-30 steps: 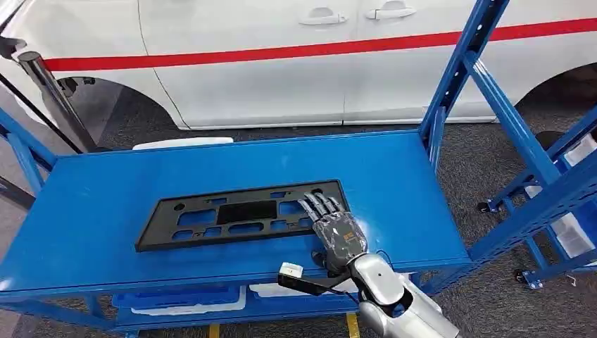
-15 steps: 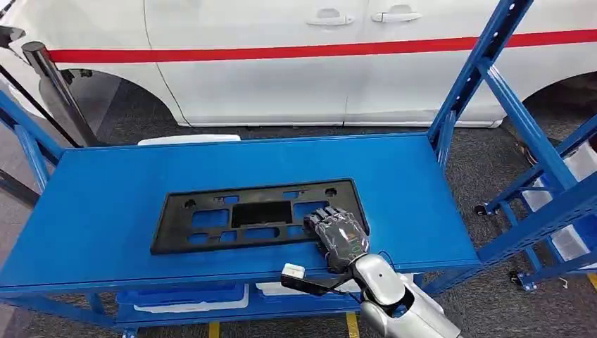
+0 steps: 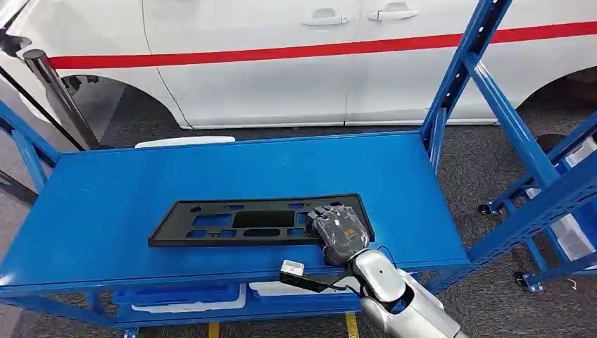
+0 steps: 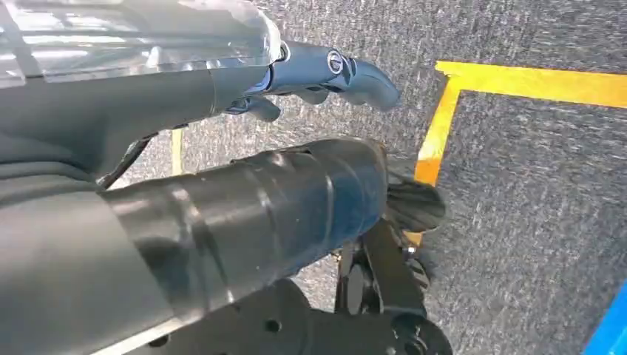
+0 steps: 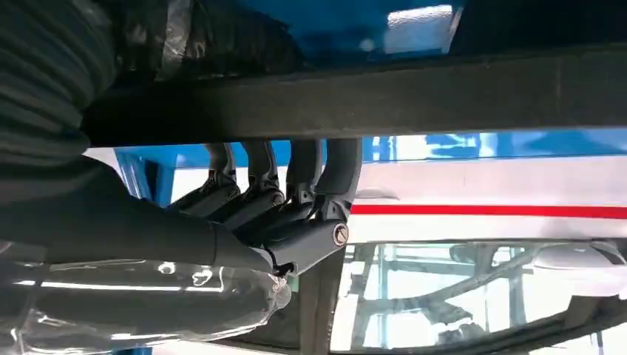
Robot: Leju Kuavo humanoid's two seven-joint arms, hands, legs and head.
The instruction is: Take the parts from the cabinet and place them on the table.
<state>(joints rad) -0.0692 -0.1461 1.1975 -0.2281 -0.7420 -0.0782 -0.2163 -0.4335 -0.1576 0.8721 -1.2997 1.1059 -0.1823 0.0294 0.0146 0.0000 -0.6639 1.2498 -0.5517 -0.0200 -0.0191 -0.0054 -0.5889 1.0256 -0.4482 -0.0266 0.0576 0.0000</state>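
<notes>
A long black plastic frame part with several cut-outs lies on the blue cabinet shelf, near its front edge. My right hand grips the part's right end, fingers curled over its near rim. In the right wrist view the dark fingers hook over the part's black bar, with the thumb under it. My left hand hangs over grey carpet and holds nothing, its fingers loosely apart.
A white car with a red stripe stands behind the cabinet. A blue upright post rises at the shelf's right rear corner. Another blue rack is on the right. White and blue trays sit on the lower shelf. Yellow tape marks the floor.
My right hand's fingers went from lying flat on the part to curled around its right end. The part has slid towards the front edge and to the right.
</notes>
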